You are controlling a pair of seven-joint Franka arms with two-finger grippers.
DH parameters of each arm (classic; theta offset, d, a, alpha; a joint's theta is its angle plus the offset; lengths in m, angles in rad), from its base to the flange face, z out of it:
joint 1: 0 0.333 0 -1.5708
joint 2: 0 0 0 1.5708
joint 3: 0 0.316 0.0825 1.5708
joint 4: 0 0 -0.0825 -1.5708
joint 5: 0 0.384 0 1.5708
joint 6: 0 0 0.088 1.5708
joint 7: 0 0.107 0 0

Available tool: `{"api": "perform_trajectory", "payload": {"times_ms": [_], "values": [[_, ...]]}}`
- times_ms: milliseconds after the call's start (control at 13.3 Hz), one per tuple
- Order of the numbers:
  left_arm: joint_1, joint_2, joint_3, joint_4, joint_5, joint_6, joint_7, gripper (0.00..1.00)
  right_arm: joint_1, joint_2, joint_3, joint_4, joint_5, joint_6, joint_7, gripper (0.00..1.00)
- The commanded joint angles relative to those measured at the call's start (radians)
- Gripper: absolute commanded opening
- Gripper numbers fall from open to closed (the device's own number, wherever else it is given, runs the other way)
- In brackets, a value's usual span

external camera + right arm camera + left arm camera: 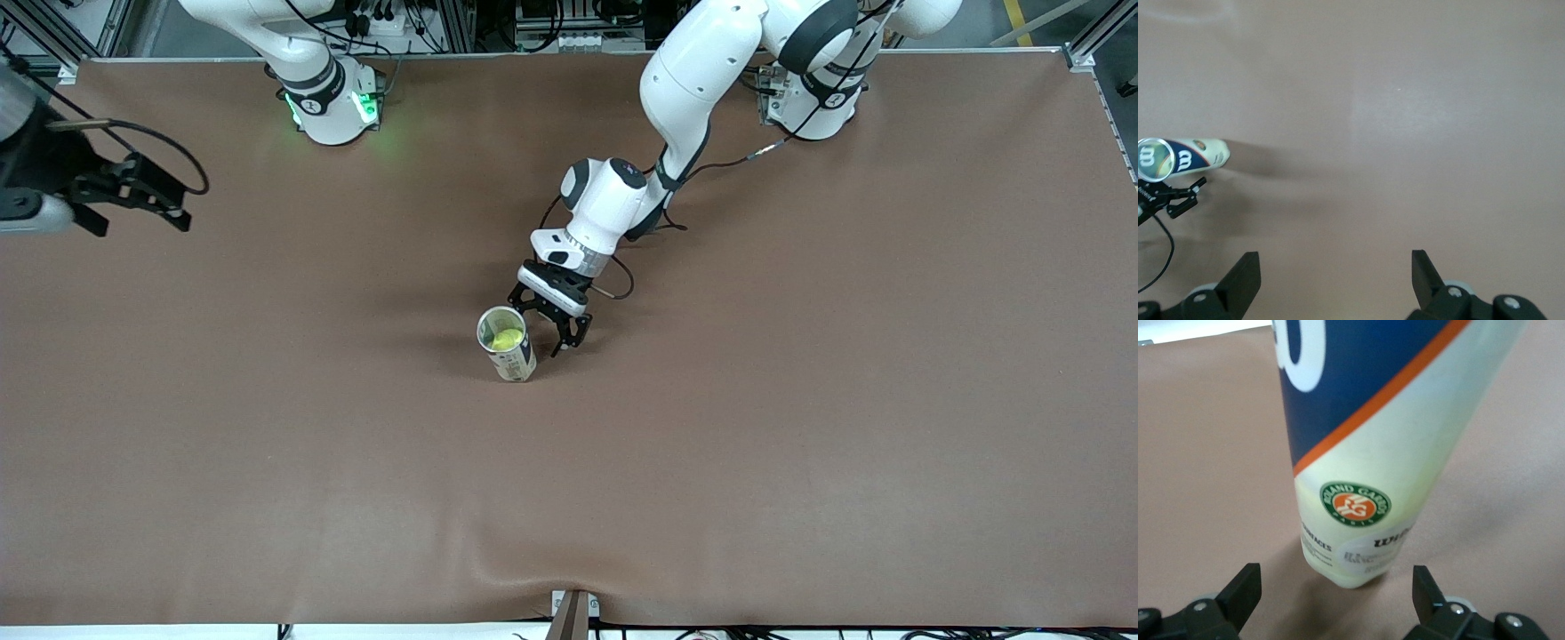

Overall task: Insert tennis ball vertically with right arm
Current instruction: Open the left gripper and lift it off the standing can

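- Near the middle of the brown table we see a tennis ball can standing upright, its open mouth facing up.
- Inside the can we see the yellow-green tennis ball, sitting below the rim.
- We read the can's side in the left wrist view: a dark blue field, an orange stripe, a pale lower part and a round green-and-orange badge.
- Just beside the can, toward the left arm's end of the table, we find the left gripper, low by the can's base.
- Its fingers are spread wide in the left wrist view, the can standing just beyond their tips, touching neither.
- We trace the left arm from its base at the top of the front view down to that gripper.
- Well apart from the can, the right gripper hangs over the right arm's end of the table, waiting.
- Its fingers are spread too and hold nothing; only bare table lies between them.
- We spot the can small and away from it in the right wrist view, with the left gripper beside it.
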Motion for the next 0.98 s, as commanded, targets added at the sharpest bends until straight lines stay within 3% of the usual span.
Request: {"api": "perform_trajectory", "payload": {"times_ms": [0, 376, 602, 752, 903], "values": [[-0.008, -0.053, 0.003, -0.066, -0.032, -0.004, 0.011, 1.0, -0.018, -0.006, 0.017, 0.01, -0.003, -0.03, -0.003, 1.0], [0.009, -0.164, 0.005, -0.162, -0.033, -0.134, 0.011, 1.0, -0.057, -0.003, -0.017, 0.007, -0.003, -0.033, -0.039, 1.0], [0.031, -0.226, 0.006, -0.184, -0.033, -0.233, 0.009, 1.0, -0.039, -0.003, -0.07, -0.002, -0.003, -0.033, -0.084, 1.0], [0.038, -0.263, 0.032, -0.19, -0.032, -0.316, 0.009, 1.0, -0.019, -0.006, -0.084, -0.005, -0.005, -0.033, -0.083, 1.0], [0.035, -0.335, 0.11, -0.201, -0.018, -0.465, 0.011, 1.0, -0.034, -0.003, -0.081, -0.004, -0.005, -0.033, -0.084, 1.0]]}}
